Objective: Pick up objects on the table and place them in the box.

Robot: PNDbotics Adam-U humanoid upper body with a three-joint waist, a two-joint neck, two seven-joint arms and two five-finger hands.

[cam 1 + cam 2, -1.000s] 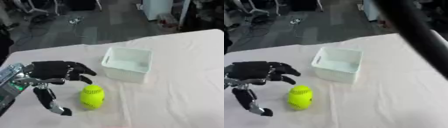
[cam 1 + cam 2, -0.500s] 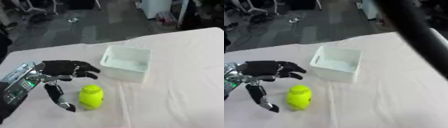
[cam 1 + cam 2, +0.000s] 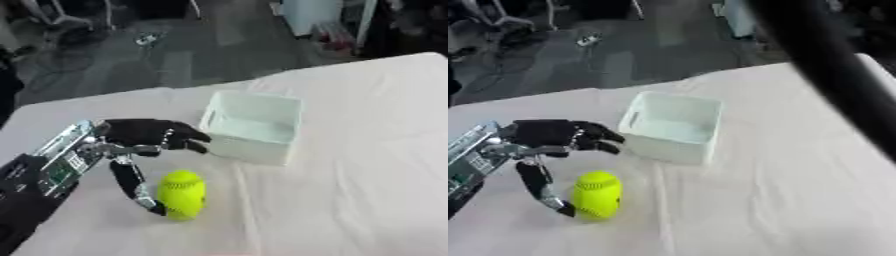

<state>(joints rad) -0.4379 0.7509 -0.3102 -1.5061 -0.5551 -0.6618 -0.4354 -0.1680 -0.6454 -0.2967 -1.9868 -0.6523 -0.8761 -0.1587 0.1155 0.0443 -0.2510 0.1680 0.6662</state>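
Note:
A yellow-green ball lies on the white table, near its front left. My left hand hovers just left of and above the ball, open, fingers spread toward the box and the thumb reaching down beside the ball's left side. A white box stands behind and right of the ball, with nothing showing inside. My right hand is in no view; only a dark blurred arm crosses the right eye view's upper right.
The table's far edge runs diagonally behind the box, with dark floor, cables and chair legs beyond it.
My left hand has shifted right and toward the box, nearing the ball until the thumb lies by its left side. The ball and box have stayed put.

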